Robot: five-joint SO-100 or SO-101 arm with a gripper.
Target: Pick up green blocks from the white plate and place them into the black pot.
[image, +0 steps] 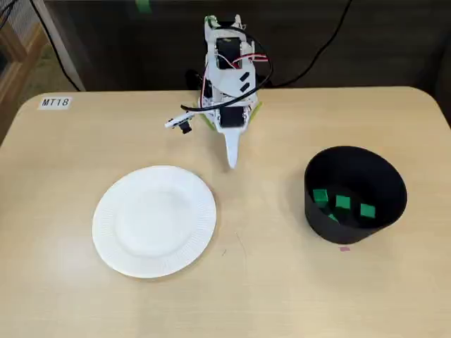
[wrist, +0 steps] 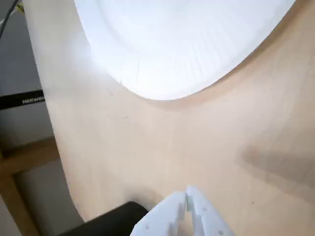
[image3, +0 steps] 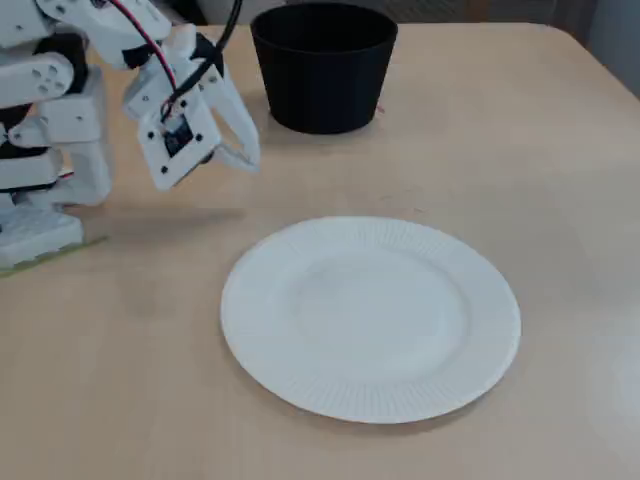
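The white plate (image: 154,220) lies bare on the wooden table; it also fills the top of the wrist view (wrist: 187,44) and the middle of a fixed view (image3: 370,315). No block lies on it. Four green blocks (image: 342,203) rest inside the black pot (image: 380,183) at the right; from the side the pot (image3: 323,65) hides its contents. My gripper (image: 230,162) hangs above the table between plate and pot, folded back near the arm's base. Its white fingers (wrist: 189,209) are pressed together with nothing between them. It hangs left of the pot in a fixed view (image3: 248,150).
The arm's base (image: 227,84) stands at the table's far edge with loose wires beside it. A label reading MT18 (image: 55,102) is stuck near the far left corner. A small pink mark (image: 344,248) lies by the pot's foot.
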